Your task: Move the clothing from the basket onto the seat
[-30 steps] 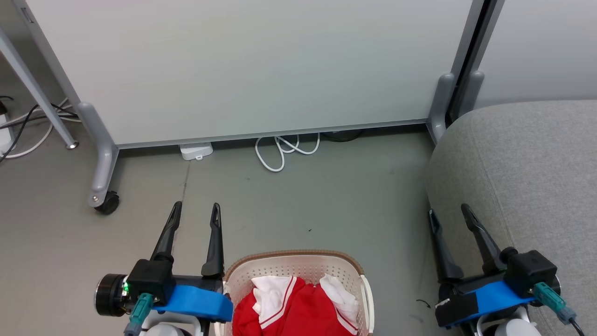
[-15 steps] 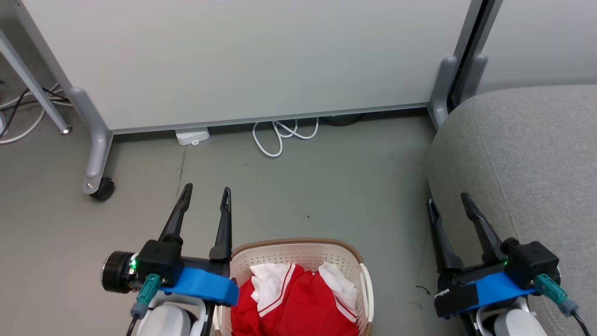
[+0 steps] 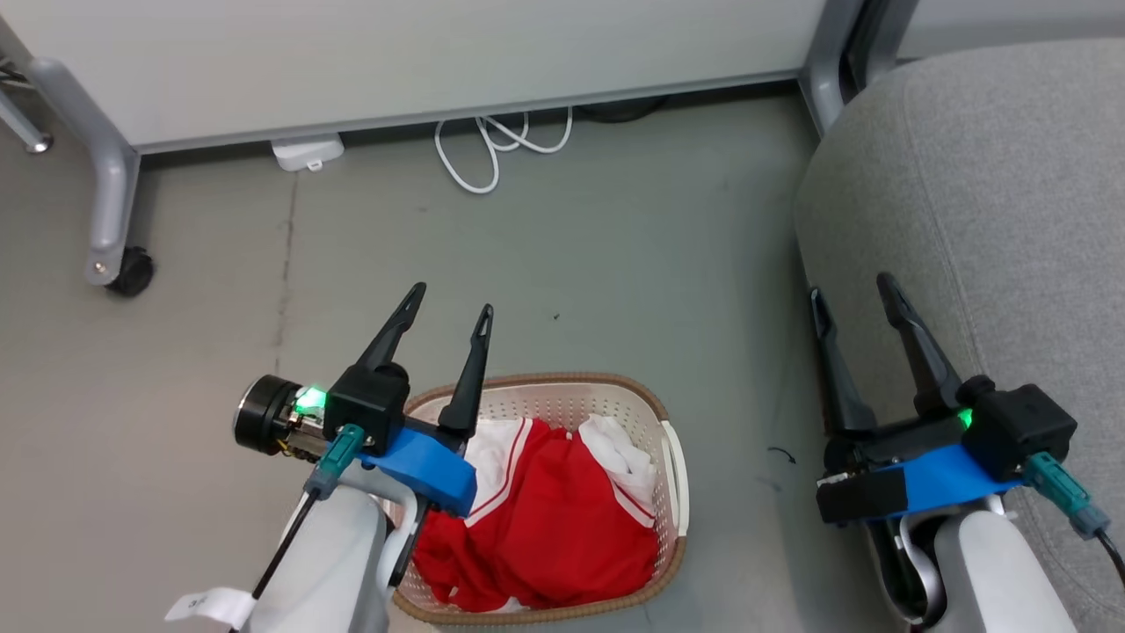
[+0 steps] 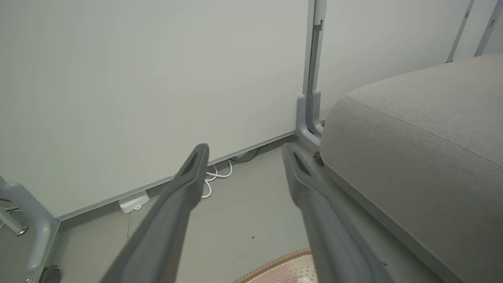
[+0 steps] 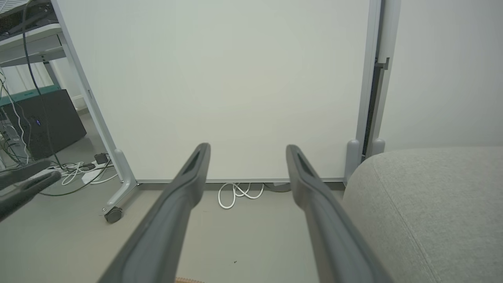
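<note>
I hold both pincers spread and empty: my left gripper [image 3: 452, 299] hangs over the left rim of the basket [image 3: 562, 381], I judge poised to dip into the red clothing [image 3: 545, 519] heaped inside, while my right gripper [image 3: 850, 287] waits beside the seat [image 3: 984, 193] on the right.

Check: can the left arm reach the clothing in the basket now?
Probably yes: the left gripper hovers open by the basket's left rim, and the clothing lies uncovered on top, nothing between.
</note>
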Controlling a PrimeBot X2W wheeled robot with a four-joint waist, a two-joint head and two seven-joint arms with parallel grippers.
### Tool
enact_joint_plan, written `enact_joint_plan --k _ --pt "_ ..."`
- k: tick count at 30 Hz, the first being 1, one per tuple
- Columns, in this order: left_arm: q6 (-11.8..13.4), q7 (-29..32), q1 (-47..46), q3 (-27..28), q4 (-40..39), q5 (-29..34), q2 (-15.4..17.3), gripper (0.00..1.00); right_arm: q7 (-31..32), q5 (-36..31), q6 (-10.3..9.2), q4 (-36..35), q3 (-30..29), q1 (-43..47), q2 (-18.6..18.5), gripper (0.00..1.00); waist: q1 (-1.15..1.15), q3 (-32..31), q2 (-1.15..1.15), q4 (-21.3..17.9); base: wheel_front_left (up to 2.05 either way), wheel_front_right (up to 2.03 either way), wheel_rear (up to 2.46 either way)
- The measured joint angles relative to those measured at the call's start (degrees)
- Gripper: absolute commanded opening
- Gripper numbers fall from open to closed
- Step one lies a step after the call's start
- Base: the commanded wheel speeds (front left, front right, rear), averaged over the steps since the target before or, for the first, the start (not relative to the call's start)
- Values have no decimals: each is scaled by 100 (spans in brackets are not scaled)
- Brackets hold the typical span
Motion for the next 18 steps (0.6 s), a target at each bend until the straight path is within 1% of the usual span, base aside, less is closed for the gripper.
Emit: enact_joint_plan --k 6,13,18 --pt "-22 -1 -525 -448 690 37 108 100 0 -58 0 -129 -11 -322 -2 100 0 525 0 -145 0 0 0" --pt "-30 0 -1167 -1346 1679 -182 279 100 0 -144 0 -283 -9 -660 -4 100 1 1156 0 -295 0 0 0" --pt "-31 -1 -1688 -1950 2350 -389 333 100 -1 -209 0 -417 -1 -896 -4 100 0 1649 0 -378 0 0 0"
